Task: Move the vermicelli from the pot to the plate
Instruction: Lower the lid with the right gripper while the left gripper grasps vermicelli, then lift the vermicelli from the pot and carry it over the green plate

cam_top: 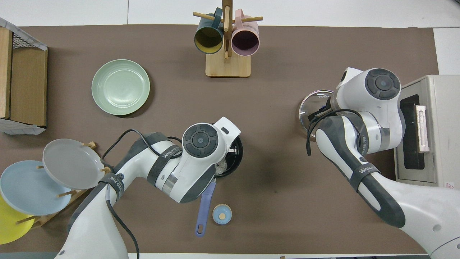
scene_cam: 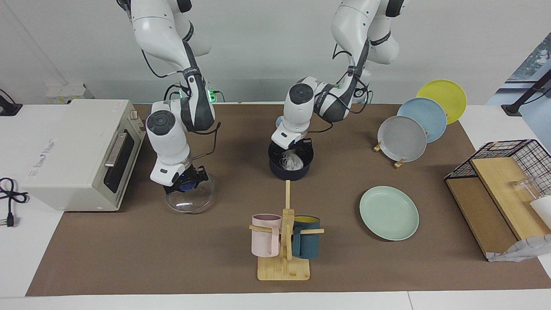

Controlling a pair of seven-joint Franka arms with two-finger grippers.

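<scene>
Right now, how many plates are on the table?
4: the mint-green plate lies flat near the mug stand; the grey plate, blue plate and yellow plate stand in the rack.

You see two white arms, glossy rounded shells, each with dark grey joint sections. The left arm (scene_cam: 344,51) and right arm (scene_cam: 172,47) match in build. Each wrist ends in a round dark grey cap with a small centre disc: one at (cam_top: 201,140), the other at (cam_top: 382,83). A dark band printed "WANEED" in white wraps each forearm (cam_top: 169,156). Thin black cables loop loosely off both forearms, clear of the shells. Small green lights glow near the right arm's base. Each tool is black; the right tool (scene_cam: 187,178) sits under a white flange with a dark slot.
</scene>
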